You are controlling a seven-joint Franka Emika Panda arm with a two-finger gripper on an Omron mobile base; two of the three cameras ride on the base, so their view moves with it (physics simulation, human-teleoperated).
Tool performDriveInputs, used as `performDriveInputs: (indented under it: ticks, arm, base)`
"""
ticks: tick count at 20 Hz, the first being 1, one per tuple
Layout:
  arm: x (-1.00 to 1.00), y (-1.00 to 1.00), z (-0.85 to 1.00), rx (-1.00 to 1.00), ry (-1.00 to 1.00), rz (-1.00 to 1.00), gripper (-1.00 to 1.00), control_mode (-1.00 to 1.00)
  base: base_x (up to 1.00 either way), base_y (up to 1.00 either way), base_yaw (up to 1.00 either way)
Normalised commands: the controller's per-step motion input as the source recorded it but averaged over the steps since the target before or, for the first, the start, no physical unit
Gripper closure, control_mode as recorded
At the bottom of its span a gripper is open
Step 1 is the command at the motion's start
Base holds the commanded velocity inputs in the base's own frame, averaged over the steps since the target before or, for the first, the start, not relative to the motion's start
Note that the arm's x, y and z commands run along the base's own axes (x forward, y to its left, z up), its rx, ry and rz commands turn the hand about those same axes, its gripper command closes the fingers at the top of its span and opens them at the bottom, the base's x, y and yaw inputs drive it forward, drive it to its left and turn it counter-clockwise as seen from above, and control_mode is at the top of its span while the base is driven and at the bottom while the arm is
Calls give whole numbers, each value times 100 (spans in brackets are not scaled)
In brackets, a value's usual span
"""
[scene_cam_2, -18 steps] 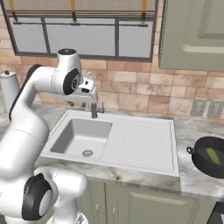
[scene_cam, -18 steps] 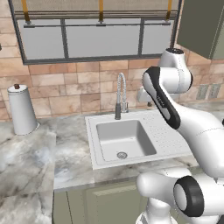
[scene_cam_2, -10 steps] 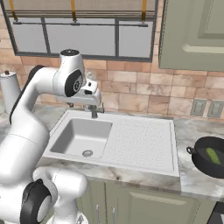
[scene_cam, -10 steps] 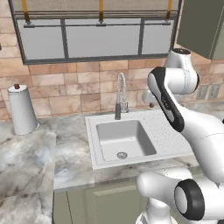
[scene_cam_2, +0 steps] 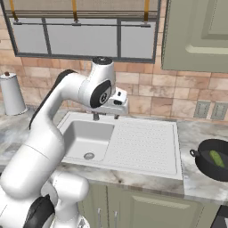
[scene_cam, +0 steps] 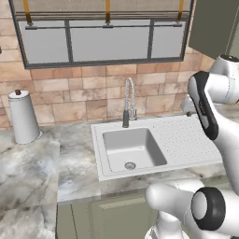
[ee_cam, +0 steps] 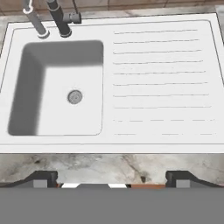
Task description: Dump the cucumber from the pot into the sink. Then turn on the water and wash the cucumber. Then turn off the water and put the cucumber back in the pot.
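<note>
Brown tiles covered the wall behind a long marble table (scene_cam_2: 196, 133), under a wide window. Set into the table was the white sink (scene_cam_2: 133, 147), with its square bowl and dotted side board, and a bent steel tap (scene_cam: 128, 100) stood at the back with no water coming out. Far off on the right end of the table sat the black pot (scene_cam_2: 215, 159), and the little green cucumber (scene_cam_2: 216, 158) lay inside it. So nothing of the job looked done yet: the cucumber had to be tipped into the sink, washed, and put back. The robot's fingers (ee_cam: 111, 178) hung high over the front edge of the sink, looking down at it, spread wide apart and holding nothing. The pot and cucumber were well apart from the fingers, off to the right side.
</note>
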Motion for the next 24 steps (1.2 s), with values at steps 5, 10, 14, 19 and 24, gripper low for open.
performDriveInputs:
  ticks: [5, 10, 14, 19, 24]
  arm:
    - [-1, -100, -5, 0, 7, -2, -100, -100]
    - [0, -90, -22, 0, 11, -9, -100, -100]
    - [0, -86, -28, 0, 11, -10, -100, -100]
    - [0, -80, -28, 0, 10, -9, -100, -100]
    - [0, -68, -24, 0, 10, -5, -100, -100]
  base:
    - [0, 0, 0]
    - [0, 0, 0]
    - [0, 0, 0]
    - [0, 0, 0]
    - [0, 0, 0]
